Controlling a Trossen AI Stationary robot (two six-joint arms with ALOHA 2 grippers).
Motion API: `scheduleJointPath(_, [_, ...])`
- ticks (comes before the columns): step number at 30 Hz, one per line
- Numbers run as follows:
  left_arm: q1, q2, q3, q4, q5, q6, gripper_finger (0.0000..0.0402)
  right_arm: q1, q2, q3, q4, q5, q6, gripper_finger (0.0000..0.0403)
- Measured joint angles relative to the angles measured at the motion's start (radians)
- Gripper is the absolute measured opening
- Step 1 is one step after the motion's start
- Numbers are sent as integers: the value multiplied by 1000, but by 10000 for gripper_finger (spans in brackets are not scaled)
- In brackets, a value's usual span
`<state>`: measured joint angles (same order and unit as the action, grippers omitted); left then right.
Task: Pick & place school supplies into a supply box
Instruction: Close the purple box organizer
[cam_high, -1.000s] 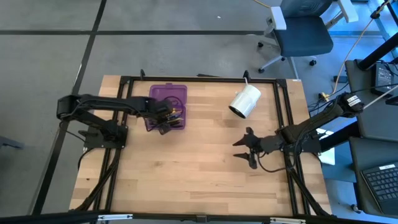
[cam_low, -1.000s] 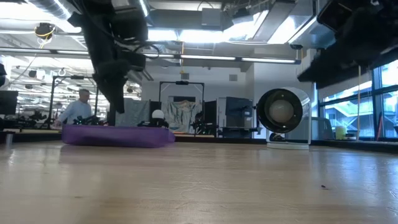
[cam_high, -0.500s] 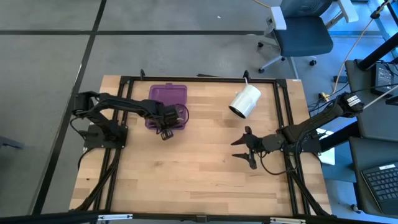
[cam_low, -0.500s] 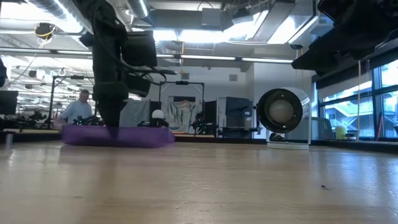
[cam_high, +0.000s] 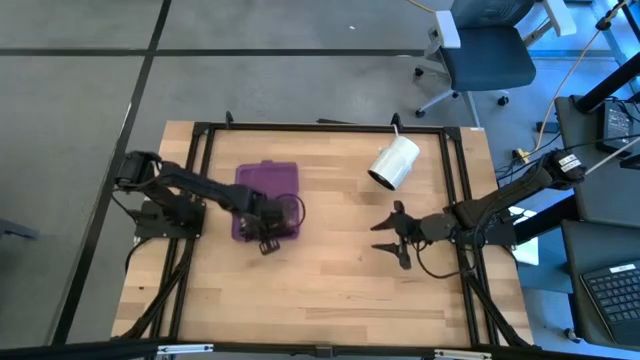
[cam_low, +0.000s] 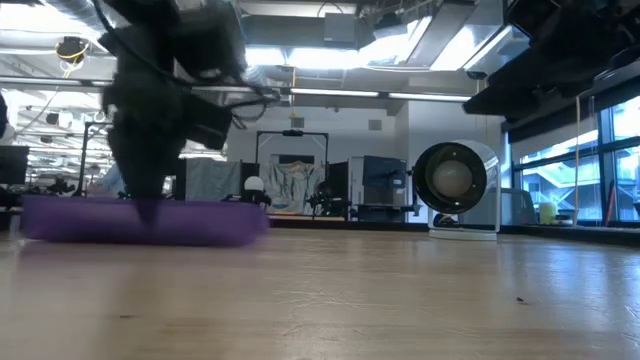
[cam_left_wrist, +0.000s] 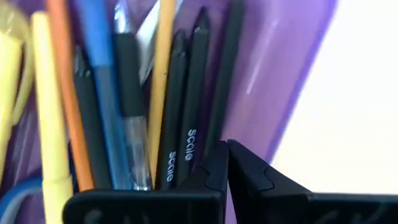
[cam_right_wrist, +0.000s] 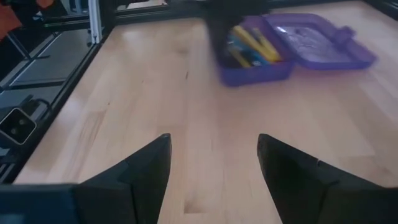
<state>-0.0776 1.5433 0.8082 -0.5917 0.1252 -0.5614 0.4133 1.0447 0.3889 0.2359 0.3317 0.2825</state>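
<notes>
The purple supply box (cam_high: 266, 203) lies open on the table's left half, its lid toward the far edge. Its tray (cam_right_wrist: 252, 55) holds black, yellow, blue and orange pens and pencils (cam_left_wrist: 124, 112). My left gripper (cam_high: 268, 238) is shut, and its tips (cam_left_wrist: 227, 149) are down inside the tray at the tray's near side. In the low view the box (cam_low: 140, 220) shows blurred below the left arm (cam_low: 155, 110). My right gripper (cam_high: 393, 238) is open and empty above bare table at the right (cam_right_wrist: 211, 162). My left gripper's shut fingertips (cam_left_wrist: 219, 163) stand inside the tray, pointing down, against the inner side of its purple wall (cam_left_wrist: 264, 87) beside the black pencils. The box rests flat on the table. Whether the tips also touch the tray's floor, I cannot tell.
A white cylindrical roll (cam_high: 393, 163) lies on its side at the far right of the table; it also shows in the low view (cam_low: 455, 190). Black frame rails (cam_high: 330, 128) border the table. There is bare wood in the middle and along the near edge (cam_high: 330, 290).
My left gripper has gone toward the table's near edge, and is now shut inside the tray. The whole open box has slid flat along the table with it, toward the near edge and slightly left.
</notes>
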Motion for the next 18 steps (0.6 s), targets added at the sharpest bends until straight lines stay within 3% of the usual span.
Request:
scheduleJointPath(8, [-261, 0, 0, 203, -9, -196, 2, -16, 82, -1, 150, -1, -25, 242])
scheduleJointPath(15, [-395, 0, 16, 174, -89, -341, 2, -63, 334, 1, 435, -3, -108, 242])
scheduleJointPath(18, [-429, -14, 62, 104, -145, -343, 2, -114, 444, 33, 475, -4, -105, 242])
